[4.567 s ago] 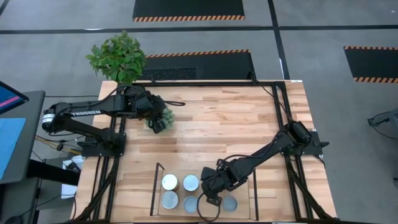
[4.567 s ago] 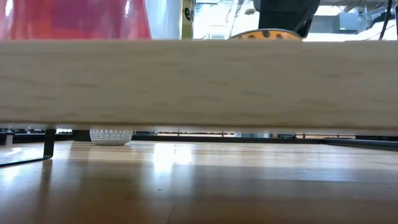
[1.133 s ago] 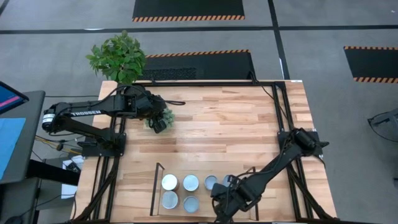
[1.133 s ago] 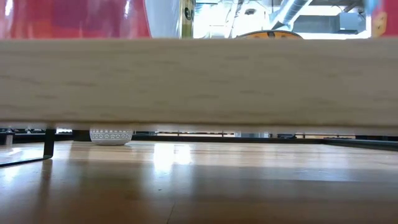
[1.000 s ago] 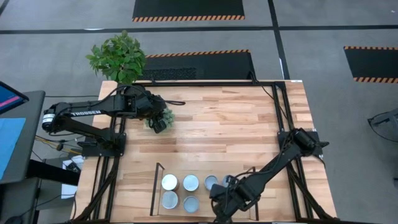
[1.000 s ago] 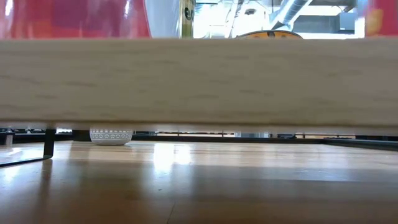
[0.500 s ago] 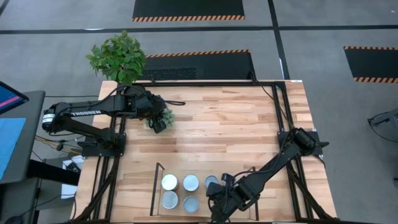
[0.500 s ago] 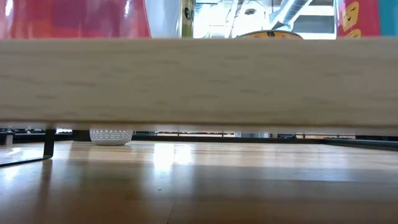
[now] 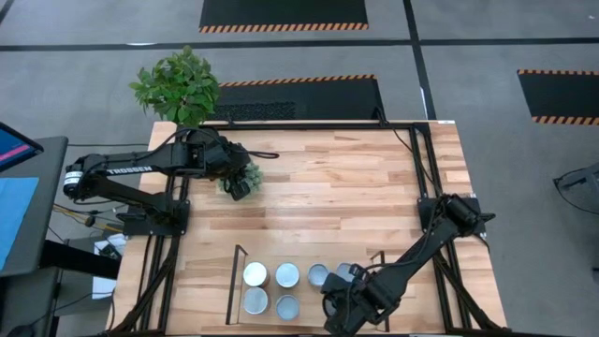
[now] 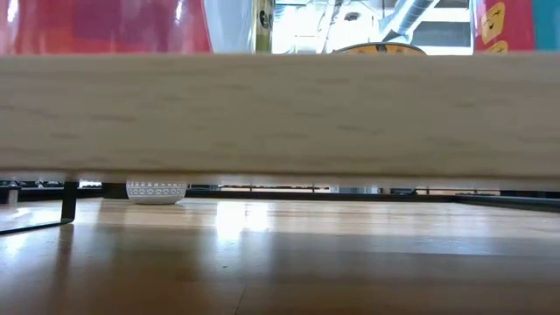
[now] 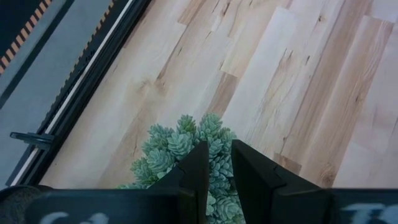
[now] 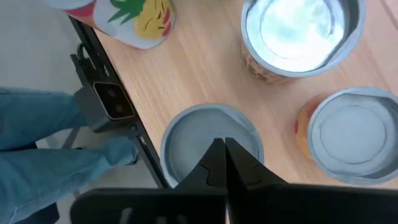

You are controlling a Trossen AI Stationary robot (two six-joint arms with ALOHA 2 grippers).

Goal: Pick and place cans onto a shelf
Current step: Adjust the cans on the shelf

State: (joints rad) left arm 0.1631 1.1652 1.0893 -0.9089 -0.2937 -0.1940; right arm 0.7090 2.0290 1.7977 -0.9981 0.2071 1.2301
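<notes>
Hovering over the cans on the shelf, our right gripper had its fingers together, gripping nothing, directly above one can. We judged it best to move mostly sideways, avoiding neighbouring cans. Our left gripper waited, fingers parted, over a small plant.

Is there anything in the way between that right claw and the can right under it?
Nothing visible. In the right wrist view the right gripper, fingers shut, hangs directly over the can, and nothing shows between them. The nearest neighbouring can stands off to one side, clear of that path.
</notes>
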